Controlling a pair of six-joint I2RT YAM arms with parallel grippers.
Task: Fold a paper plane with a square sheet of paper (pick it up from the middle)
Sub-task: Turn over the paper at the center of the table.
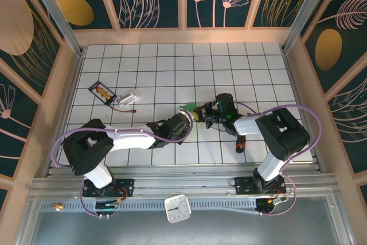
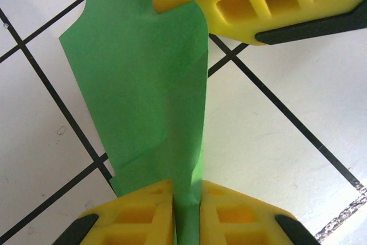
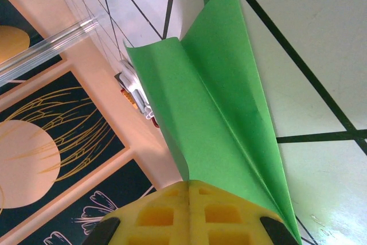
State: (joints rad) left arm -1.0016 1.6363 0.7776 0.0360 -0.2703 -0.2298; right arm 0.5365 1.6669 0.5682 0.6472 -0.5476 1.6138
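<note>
The bright-green paper plane [image 1: 187, 106] is a narrow, creased, pointed shape held just above the white grid table [image 1: 149, 61] between both grippers. My left gripper [image 2: 186, 213] is closing on one end of it; the green paper [image 2: 143, 84] fills the slim gap between its yellow fingers [image 2: 137, 216]. My right gripper [image 3: 189, 199] is shut on the other end, and the folded wings [image 3: 218, 101] fan out from its pads. In the left wrist view the right gripper's yellow fingers [image 2: 241, 4] show at the top. From above, the left gripper [image 1: 189, 120] and the right gripper [image 1: 200, 112] meet near the table's middle.
A black packet with orange marks [image 1: 102, 92] and a small white object [image 1: 129, 97] lie at the left of the table. A red-and-black tool [image 1: 240, 143] lies beside the right arm. Wooden walls [image 1: 183, 35] ring the table. A white clock [image 1: 177, 207] sits below the front rail.
</note>
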